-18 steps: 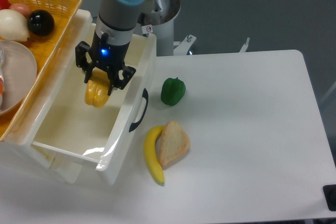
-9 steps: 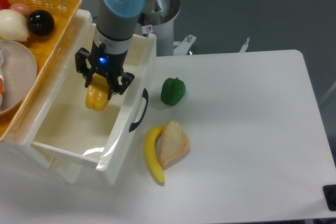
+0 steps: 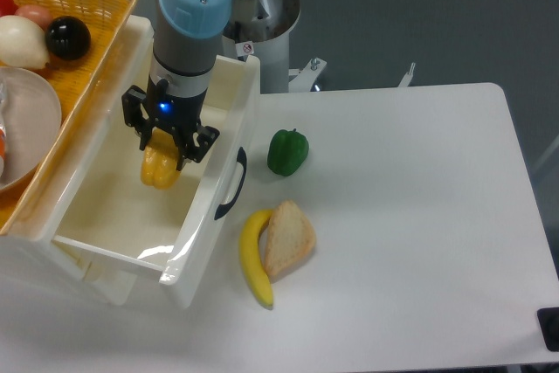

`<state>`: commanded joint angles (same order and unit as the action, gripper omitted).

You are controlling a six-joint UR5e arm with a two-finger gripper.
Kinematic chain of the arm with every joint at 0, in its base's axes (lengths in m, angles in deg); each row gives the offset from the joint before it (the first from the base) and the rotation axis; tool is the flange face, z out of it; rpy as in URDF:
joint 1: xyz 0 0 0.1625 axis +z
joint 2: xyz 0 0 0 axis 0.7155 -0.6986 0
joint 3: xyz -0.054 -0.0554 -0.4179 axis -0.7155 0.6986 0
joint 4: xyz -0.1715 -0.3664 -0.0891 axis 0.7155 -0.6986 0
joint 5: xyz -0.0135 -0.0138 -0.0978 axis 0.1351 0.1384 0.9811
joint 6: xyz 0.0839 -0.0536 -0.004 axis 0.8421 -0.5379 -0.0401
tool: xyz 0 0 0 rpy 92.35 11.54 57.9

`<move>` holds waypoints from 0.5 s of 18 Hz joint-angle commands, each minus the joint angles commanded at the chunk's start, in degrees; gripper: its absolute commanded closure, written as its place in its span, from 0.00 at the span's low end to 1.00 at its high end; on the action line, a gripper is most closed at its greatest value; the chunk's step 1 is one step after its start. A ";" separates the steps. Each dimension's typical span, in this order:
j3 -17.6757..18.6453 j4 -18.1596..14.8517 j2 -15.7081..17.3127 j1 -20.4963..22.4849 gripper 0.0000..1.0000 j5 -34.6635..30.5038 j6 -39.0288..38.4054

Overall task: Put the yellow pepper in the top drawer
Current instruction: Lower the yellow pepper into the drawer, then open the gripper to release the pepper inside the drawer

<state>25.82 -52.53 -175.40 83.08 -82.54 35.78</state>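
The black fingers [image 3: 187, 148] of the gripper [image 3: 163, 151] are closed around the upper part of the yellow pepper [image 3: 160, 169], which hangs below them inside the top drawer [image 3: 205, 207], over its pale floor and nearer the rear half. Whether the pepper touches the floor cannot be told. A blue light glows on the gripper body, above which rises the grey wrist with a light-blue cap. The drawer stands pulled out, its black curved handle [image 3: 232, 183] facing the table [image 3: 410, 242]. Left of the drawer, an orange woven basket [image 3: 83, 6] holds a black ball [image 3: 68, 37] and a pale round object [image 3: 21, 43]. On the table, right of the handle, sit a green pepper [image 3: 287, 151], a banana [image 3: 254, 259] and a slice of bread [image 3: 289, 238] touching the banana.
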 joint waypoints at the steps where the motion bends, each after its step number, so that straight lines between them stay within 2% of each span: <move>1: 0.00 0.00 -0.09 0.09 0.45 0.00 0.09; 2: 0.00 0.00 -0.09 0.00 0.41 0.00 0.17; 3: 0.00 0.09 -0.09 0.09 0.31 0.00 0.26; 9: 0.00 0.00 -0.17 0.00 0.05 0.00 0.35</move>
<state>25.82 -52.53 -175.58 83.08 -82.54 36.14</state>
